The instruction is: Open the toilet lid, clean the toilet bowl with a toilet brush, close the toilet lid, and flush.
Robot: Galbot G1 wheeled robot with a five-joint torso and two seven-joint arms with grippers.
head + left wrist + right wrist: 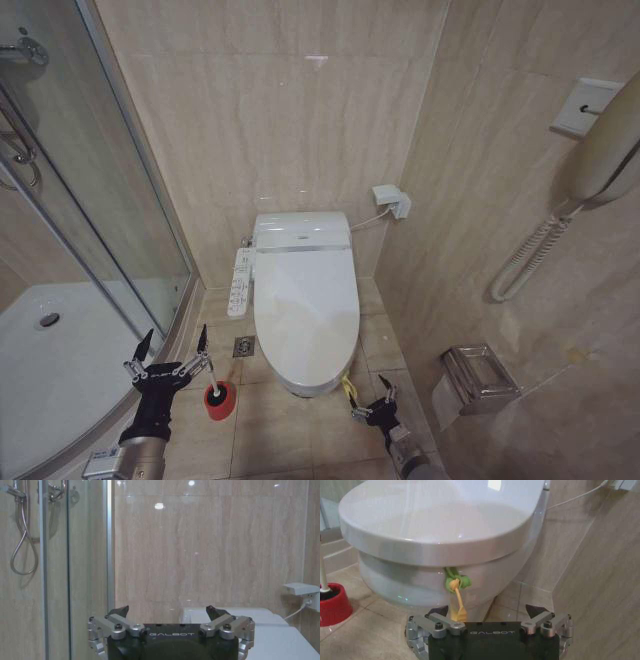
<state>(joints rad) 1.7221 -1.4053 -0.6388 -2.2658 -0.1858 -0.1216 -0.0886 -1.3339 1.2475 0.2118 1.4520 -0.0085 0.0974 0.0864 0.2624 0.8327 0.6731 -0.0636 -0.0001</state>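
The toilet lid [305,295] lies shut over the toilet bowl [415,581], so the inside of the bowl is hidden. A green-and-yellow strap [455,592] hangs from the lid's front edge [435,549]. My right gripper [371,398] is low at the front right of the toilet and open. In the right wrist view the strap dangles just ahead of the right gripper [486,610], near one finger and untouched. The toilet brush [217,394] stands in its red cup [334,605] on the floor, left of the bowl. My left gripper [174,345] hovers open just left of the brush handle and holds nothing.
A curved glass shower screen [95,200] and white shower tray [60,370] close off the left side. The button panel [241,282] runs along the toilet's left. A floor drain [244,346] lies beside it. A wall phone [600,160] and paper holder [478,378] stick out on the right wall.
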